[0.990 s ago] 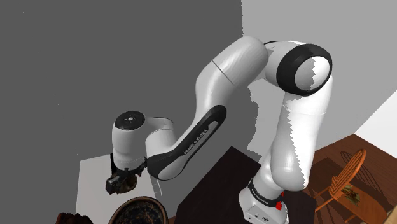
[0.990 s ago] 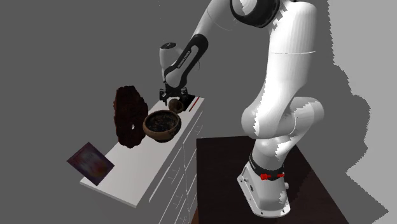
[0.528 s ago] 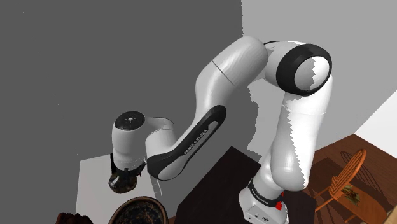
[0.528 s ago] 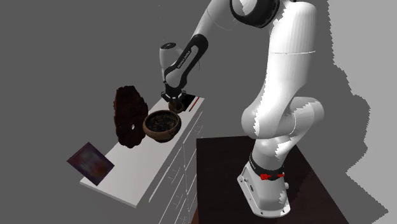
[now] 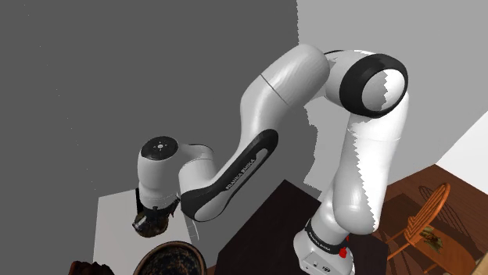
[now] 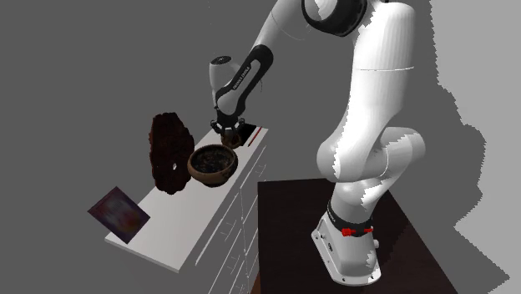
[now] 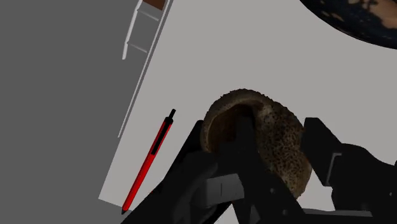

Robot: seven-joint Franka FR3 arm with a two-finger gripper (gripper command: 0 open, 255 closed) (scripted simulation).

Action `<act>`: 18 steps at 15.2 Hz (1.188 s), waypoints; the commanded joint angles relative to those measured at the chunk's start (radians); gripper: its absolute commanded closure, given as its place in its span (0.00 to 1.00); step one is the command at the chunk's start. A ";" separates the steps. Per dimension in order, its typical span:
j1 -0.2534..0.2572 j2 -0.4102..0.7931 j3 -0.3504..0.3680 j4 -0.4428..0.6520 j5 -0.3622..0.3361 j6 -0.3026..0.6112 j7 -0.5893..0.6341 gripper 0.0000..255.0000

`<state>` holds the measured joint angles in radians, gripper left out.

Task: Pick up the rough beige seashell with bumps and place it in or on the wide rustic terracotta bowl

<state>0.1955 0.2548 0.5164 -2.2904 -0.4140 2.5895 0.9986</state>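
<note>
You get flat, dim light; saw-toothed shadows cut across the glossy white robot arm [image 5: 367, 180] and the grey wall [image 6: 467, 75]

1. brown speckled seashell [image 7: 283, 143]: rough, bumpy, matt.
2. wide dark brown bowl [image 6: 209, 174]: mottled, coarse, dull.
3. slim red and black pen [image 7: 149, 159]: smooth, plastic-looking.
4. white robot arm [image 5: 367, 180]: smooth, glossy casing.
5. flat white countertop [image 7: 210, 57]: plain, smooth, matt.

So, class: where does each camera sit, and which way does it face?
Shoulder view: beside the stand, looking down along the arm to the counter.
Second exterior view: farther off, high, facing most of the arm, stand, counter.
Wrist view: at the wrist, looking down at the shell; jaws clasp it.
Both last views share shell and bowl.
</note>
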 commanded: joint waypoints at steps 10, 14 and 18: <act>-0.293 0.248 0.184 0.249 0.239 -0.126 -0.851 0.00; -0.266 0.286 0.159 0.251 0.211 -0.092 -0.833 0.00; -0.266 0.286 0.159 0.251 0.212 -0.092 -0.833 0.00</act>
<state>-0.0703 0.5402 0.6753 -2.0391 -0.2022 2.4973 0.1658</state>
